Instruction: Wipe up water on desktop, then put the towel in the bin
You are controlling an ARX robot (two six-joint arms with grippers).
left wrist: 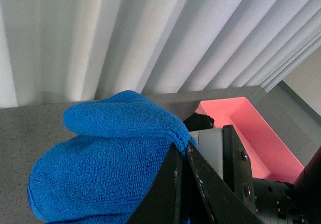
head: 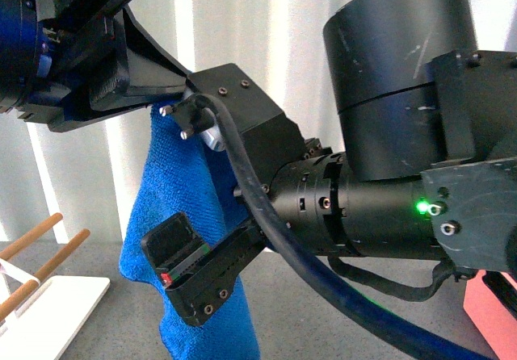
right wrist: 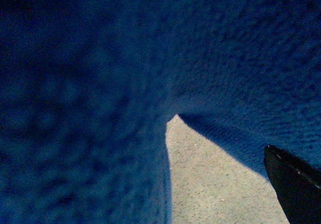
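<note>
left gripper pinches the towel by its edge, so it hangs over the desk; right gripper sits close against it, spread unclear. wiping looks done: next, carry the towel across to the bin beyond and release.

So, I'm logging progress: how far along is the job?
Wiping may be done: the small patches of desktop in view show no water, though most of it is hidden. In hand: the towel hangs clear of the desktop, pinched in the left pincer. Left to do: dropping it in the bin, whose visible inside holds nothing yet.
</note>
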